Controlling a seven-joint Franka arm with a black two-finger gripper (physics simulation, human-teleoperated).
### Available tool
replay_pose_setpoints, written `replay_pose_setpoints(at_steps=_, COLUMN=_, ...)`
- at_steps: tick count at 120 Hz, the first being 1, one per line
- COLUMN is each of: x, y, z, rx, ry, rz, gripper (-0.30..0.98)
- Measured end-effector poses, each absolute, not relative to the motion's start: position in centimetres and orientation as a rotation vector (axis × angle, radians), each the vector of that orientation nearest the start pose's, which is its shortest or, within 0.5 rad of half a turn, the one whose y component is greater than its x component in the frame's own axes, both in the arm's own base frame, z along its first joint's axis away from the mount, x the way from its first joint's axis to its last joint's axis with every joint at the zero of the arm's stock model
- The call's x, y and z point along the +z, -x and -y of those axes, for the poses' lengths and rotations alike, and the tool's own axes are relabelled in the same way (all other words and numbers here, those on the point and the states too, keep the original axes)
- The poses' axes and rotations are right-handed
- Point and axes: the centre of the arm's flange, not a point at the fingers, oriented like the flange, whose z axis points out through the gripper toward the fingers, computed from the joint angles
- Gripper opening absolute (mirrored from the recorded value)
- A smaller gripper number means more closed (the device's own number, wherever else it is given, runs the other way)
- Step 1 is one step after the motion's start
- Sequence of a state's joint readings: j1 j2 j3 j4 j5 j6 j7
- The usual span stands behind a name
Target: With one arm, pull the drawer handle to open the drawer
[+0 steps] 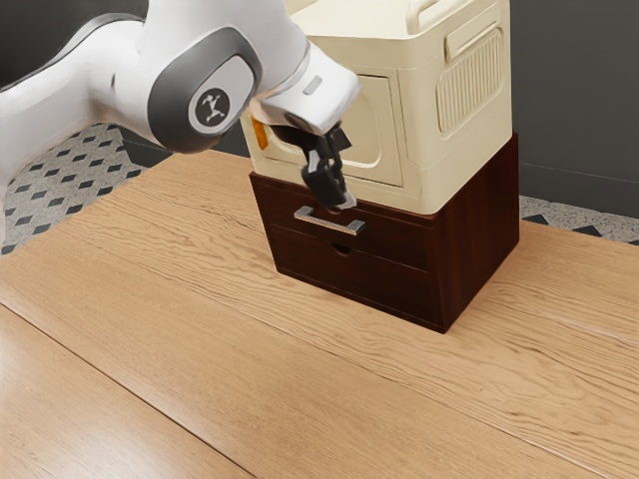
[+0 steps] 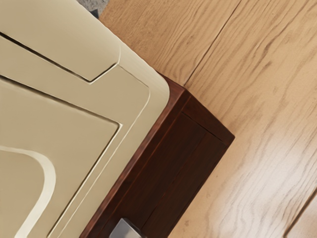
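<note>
The step in hand looks like the last of the approach; the drawer point(image 1: 394, 239) sits closed in its dark cabinet point(image 1: 477, 225) on the bench point(image 1: 200, 299), its handle point(image 1: 329, 222) near the tool point(image 1: 339, 203), at about six o'clock from it in the exterior view; whether the tool is spread or pressed together I cannot tell; next it should settle onto the handle, grip, then pull outward between seven and eight o'clock.

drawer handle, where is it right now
In the exterior view, the metal handle is near the middle, on the upper drawer of the dark cabinet, just below the gripper and the cream box.
</note>
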State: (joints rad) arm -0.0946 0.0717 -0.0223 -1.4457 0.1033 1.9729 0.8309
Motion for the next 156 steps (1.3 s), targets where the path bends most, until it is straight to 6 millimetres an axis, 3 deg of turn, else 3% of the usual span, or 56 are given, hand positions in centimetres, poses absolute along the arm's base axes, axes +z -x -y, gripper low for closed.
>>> replay_pose_setpoints(at_steps=12, x=67.7, y=-62.1, z=3.8, rx=-0.556, ry=2.436, rz=-1.352, gripper=0.69)
replay_pose_setpoints(at_steps=23, x=68.7, y=-62.0, z=0.2, rx=-0.552, ry=2.394, rz=-1.342, gripper=0.69)
replay_pose_setpoints(at_steps=33, x=67.9, y=-62.2, z=-1.3, rx=-0.513, ry=2.365, rz=-1.381, gripper=0.69)
replay_pose_setpoints(at_steps=48, x=62.8, y=-62.9, z=-0.8, rx=-0.419, ry=2.338, rz=-1.5, gripper=0.69)
replay_pose_setpoints(at_steps=66, x=59.8, y=-63.3, z=-1.5, rx=-0.403, ry=2.287, rz=-1.562, gripper=0.69)
replay_pose_setpoints(at_steps=83, x=58.8, y=-62.8, z=-2.4, rx=-0.4, ry=2.247, rz=-1.595, gripper=0.69)
replay_pose_setpoints(at_steps=94, x=59.2, y=-61.4, z=-2.4, rx=-0.405, ry=2.22, rz=-1.618, gripper=0.69)
replay_pose_setpoints(at_steps=110, x=59.3, y=-61.1, z=-2.1, rx=-0.405, ry=2.186, rz=-1.655, gripper=0.69)
replay_pose_setpoints(at_steps=156, x=56.1, y=-63.0, z=-1.2, rx=-0.374, ry=2.142, rz=-1.745, gripper=0.69)
